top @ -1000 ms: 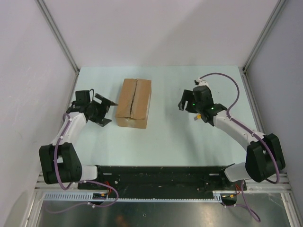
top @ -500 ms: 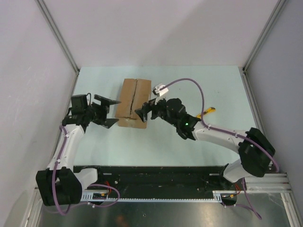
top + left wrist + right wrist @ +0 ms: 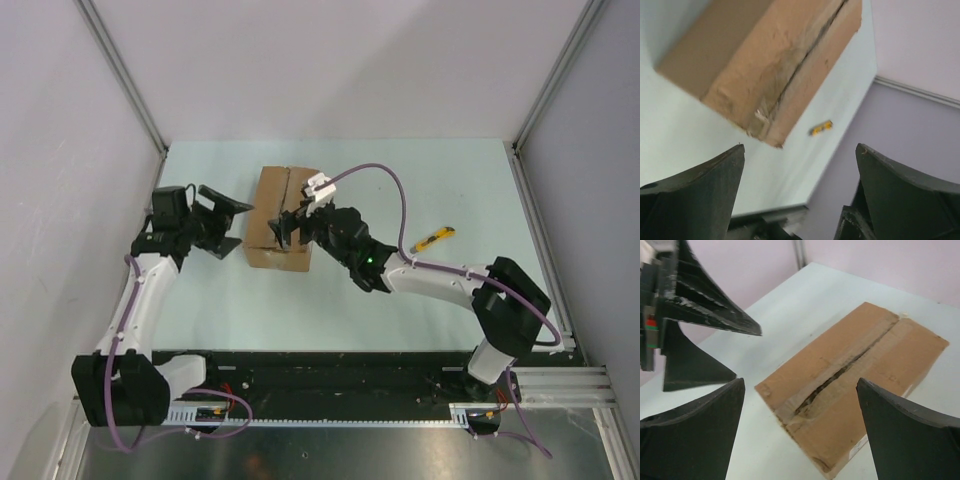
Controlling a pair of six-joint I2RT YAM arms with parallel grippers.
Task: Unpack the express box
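We see right end effector (image 3: 291,222) swing from utility knife (image 3: 433,238) over to express box (image 3: 283,215), left-centre on the surface (image 3: 400,180); left end effector (image 3: 232,224) beside it; both spread. Flap-opening looks next.

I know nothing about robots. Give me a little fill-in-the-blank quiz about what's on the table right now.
1. The express box sits with its top flaps ____.
2. In the overhead view, the yellow knife lies on the table to the box's ____.
3. The left arm's fingers are ____, holding nothing.
4. The right arm's fingers hover above the ____.

Missing words: closed; right; open; box.
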